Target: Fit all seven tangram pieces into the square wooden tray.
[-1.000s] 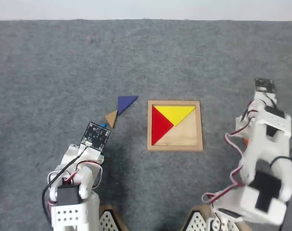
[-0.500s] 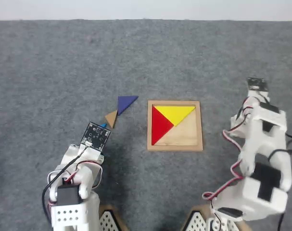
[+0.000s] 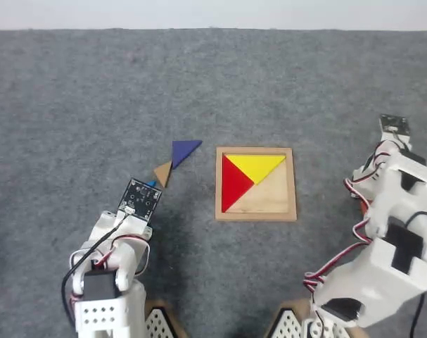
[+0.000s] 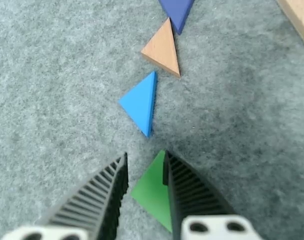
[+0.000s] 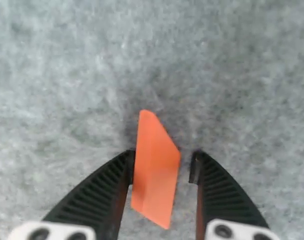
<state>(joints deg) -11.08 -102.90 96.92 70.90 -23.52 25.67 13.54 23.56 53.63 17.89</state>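
Square wooden tray (image 3: 269, 199), centre frame on fuzzy grey felt (image 3: 199, 84), holds a smooth red triangle (image 3: 234, 184) and a yellow triangle (image 3: 255, 166). The ridged left gripper (image 4: 144, 162) is spread over a green wooden piece (image 4: 150, 192). The right gripper (image 5: 162, 160) is released around a flat orange parallelogram (image 5: 154, 170).

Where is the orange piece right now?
In the right wrist view, the orange piece sits between the open fingers of the right gripper, out on the right side of the wooden tray.

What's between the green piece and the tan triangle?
The light blue triangle, flat on the mat, touching neither the green piece nor the tan triangle; left wrist view shows it.
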